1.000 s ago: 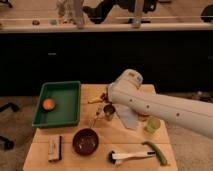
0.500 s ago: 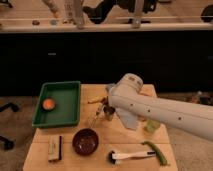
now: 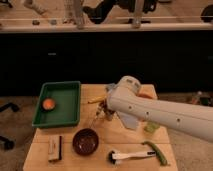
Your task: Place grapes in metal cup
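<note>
Where the arm ends: the gripper [image 3: 102, 113] is held well above the middle of the wooden table [image 3: 40, 156], just right of the green tray and behind the dark bowl.
Jaws: they are clenched together; whether anything is pinched between them cannot be told.
Arm: a thick white arm [image 3: 160, 112] is stretched in from the right edge and slanted down toward the left, so that much of the table's right half is covered.
Grapes: the grapes [image 3: 102, 105] are seen only as a small dark lump at the gripper's tip, near the table's middle; contact with the gripper cannot be told.
Metal cup: the metal cup cannot be made out; the spot under the gripper and arm is hidden.
Green tray: the green tray [image 3: 55, 123] is set on the table's left side, and an orange round fruit [image 3: 48, 104] is seen in its left part.
Dark bowl: the dark bowl [image 3: 85, 141] is stood upright near the front edge, apart from the gripper.
Yellow piece: a slim yellow piece [image 3: 96, 100] is laid between the tray and the arm.
Light green cup: a light green cup [image 3: 151, 128] is partly covered by the arm at the right.
Front edge: a white-handled brush [image 3: 129, 156] is laid right of the bowl, with a green pod-shaped item [image 3: 156, 151] just beside it.
Front left corner: a small black and white item [image 3: 55, 149] is laid there.
</note>
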You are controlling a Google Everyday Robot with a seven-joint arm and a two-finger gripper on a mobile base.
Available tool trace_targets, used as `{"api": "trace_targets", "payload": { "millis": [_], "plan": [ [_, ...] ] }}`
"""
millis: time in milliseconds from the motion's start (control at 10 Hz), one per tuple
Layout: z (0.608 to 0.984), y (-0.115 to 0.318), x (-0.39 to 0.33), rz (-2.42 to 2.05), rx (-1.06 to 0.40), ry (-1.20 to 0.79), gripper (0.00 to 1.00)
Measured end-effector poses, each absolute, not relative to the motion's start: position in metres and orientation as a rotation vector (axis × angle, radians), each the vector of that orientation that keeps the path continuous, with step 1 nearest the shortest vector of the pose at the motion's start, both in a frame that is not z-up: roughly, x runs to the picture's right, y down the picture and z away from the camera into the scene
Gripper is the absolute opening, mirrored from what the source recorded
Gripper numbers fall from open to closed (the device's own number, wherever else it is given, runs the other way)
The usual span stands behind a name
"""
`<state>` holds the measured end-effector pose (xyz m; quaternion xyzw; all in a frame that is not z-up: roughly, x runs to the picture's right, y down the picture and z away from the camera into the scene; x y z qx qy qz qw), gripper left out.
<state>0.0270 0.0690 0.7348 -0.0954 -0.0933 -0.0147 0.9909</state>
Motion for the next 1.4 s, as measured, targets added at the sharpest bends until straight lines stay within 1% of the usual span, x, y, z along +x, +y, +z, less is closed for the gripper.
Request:
{"api": "trace_targets", "payload": {
  "millis": [1000, 1400],
  "plan": [
    [0.755, 0.083, 0.018, -0.025, -0.243, -0.199, 0.0],
    [0.764, 0.094, 0.024, 0.042, -0.297, -0.226, 0.0]
  ]
}}
